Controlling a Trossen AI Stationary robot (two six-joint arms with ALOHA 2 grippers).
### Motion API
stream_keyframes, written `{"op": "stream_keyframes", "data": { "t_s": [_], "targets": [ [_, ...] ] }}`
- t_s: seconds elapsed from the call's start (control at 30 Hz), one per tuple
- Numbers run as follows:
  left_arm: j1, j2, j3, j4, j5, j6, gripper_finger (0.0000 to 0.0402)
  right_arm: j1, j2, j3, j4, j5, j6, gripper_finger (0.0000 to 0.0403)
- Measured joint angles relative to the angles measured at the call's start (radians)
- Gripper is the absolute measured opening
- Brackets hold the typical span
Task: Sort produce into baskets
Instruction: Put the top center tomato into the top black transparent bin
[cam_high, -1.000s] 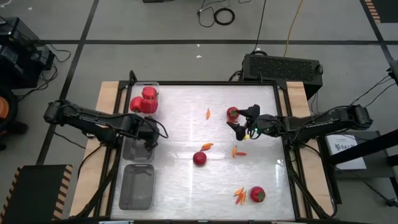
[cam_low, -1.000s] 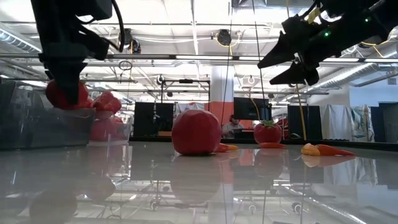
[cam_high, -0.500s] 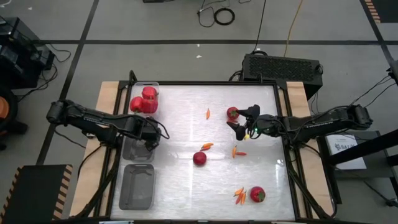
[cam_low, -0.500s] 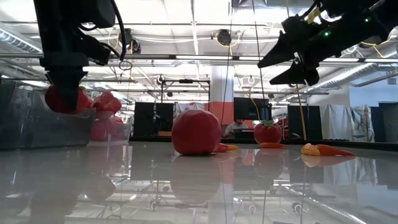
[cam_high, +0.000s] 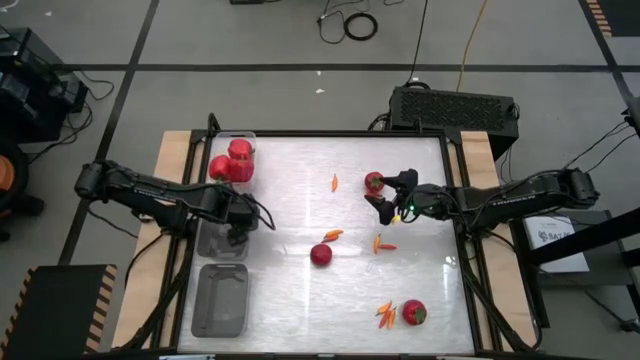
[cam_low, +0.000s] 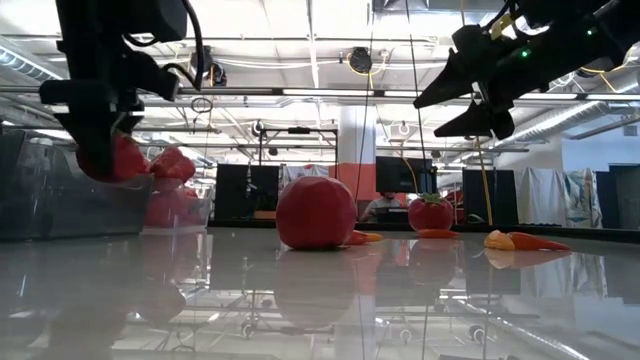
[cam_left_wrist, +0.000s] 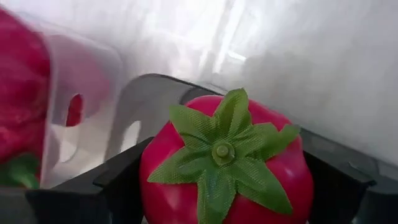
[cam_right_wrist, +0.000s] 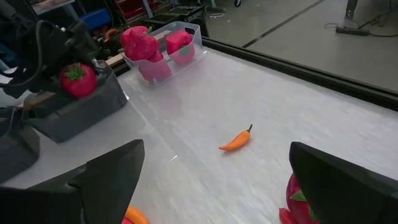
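White glossy surface (cam_high: 290, 300), wood strips on both side edges.
On it: one clear and two grey bins down the left edge (cam_high: 221, 300), tomatoes at centre (cam_high: 320, 255), far right (cam_high: 373, 182) and near right (cam_high: 414, 312), small chilis scattered between (cam_high: 334, 182).

One camera hangs overhead, facing straight down on the whole worktop (cam_high: 300, 280); another sits at worktop level, looking across into the room. The left wrist camera looks down at close range, the right one across the worktop, and both show the tomato (cam_left_wrist: 224, 168) over the bin (cam_right_wrist: 93, 109).
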Motion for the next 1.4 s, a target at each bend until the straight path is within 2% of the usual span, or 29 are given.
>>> {"op": "stream_keyframes", "data": {
  "t_s": [0.1, 0.53, 0.87, 1.1, 1.2, 1.4],
  "targets": [
    [0.0, 0.0, 0.0, -0.006, 0.036, 0.078, 0.0329, 0.0, 0.0, 0.0, 0.0, 0.0, 0.0, 0.0393],
    [0.014, 0.0, -0.001, -0.004, 0.04, 0.071, 0.0329, 0.0, 0.0, 0.0, 0.0, 0.0, -0.003, 0.0393],
    [0.052, 0.0, -0.002, -0.03, 0.092, 0.077, 0.033, 0.0, 0.0, 0.0, 0.0, 0.0, -0.007, 0.0393],
    [0.09, 0.0, -0.002, -0.033, 0.11, 0.088, 0.0373, 0.0, 0.0, 0.0, 0.0, 0.0, -0.007, 0.0393],
    [0.096, 0.0, -0.002, -0.041, 0.112, 0.152, 0.0392, 0.0, 0.0, 0.0, 0.0, 0.0, -0.005, 0.0393],
    [0.1, 0.0, 0.036, -0.089, 0.121, 0.158, 0.0398, 0.0, 0.0, 0.0, 0.0, 0.0, -0.005, 0.0393]
  ]
}}
